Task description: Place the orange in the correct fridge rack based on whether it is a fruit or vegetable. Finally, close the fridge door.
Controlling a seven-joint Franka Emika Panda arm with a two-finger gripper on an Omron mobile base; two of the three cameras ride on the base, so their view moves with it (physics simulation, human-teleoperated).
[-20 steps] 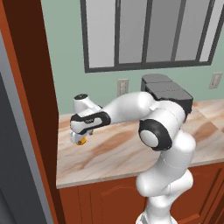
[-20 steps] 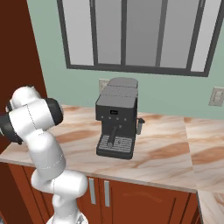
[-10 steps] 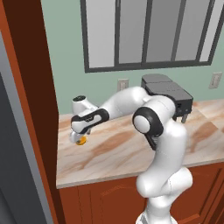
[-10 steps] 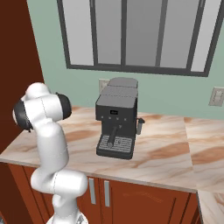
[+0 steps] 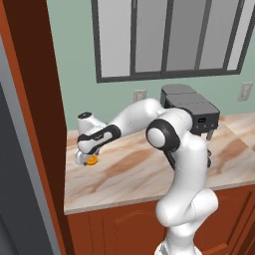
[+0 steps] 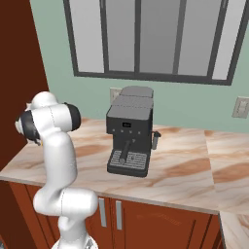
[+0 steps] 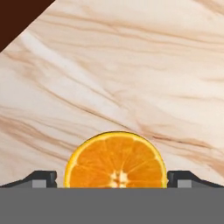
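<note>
**Orange sits between the finger tips at the counter's left end**

In the hand view, the orange (image 7: 116, 161) fills the bottom centre of the frame. It shows a flat cut face with pale segment lines running out from a whitish core, and that face is turned straight toward the camera. Its outline is round, so no long axis can be picked out; its lower part is cut off by the bottom of the frame.

The gripper (image 7: 115, 179) has one dark finger tip at the lower left and the other at the lower right, with the orange between them. The tips stand about as far apart as the fruit is wide, each just beside its edge. Whether they press on the orange cannot be told from this view.

In the left base view, the orange (image 5: 91, 160) appears as a small bright spot at middle left, right under the gripper (image 5: 84, 158), low over the marbled counter (image 5: 149, 169). It is near the counter's left end, close to the tall reddish-brown panel (image 5: 37, 109) that runs down the left of the frame. Whether the fruit rests on the stone or is lifted off it is not clear. The arm reaches leftward across the counter from the lower right.

A dark grey coffee machine (image 6: 130, 131) stands on the counter at the centre of the right base view, well apart from the orange, under a dark-framed window (image 6: 146, 39).
</note>
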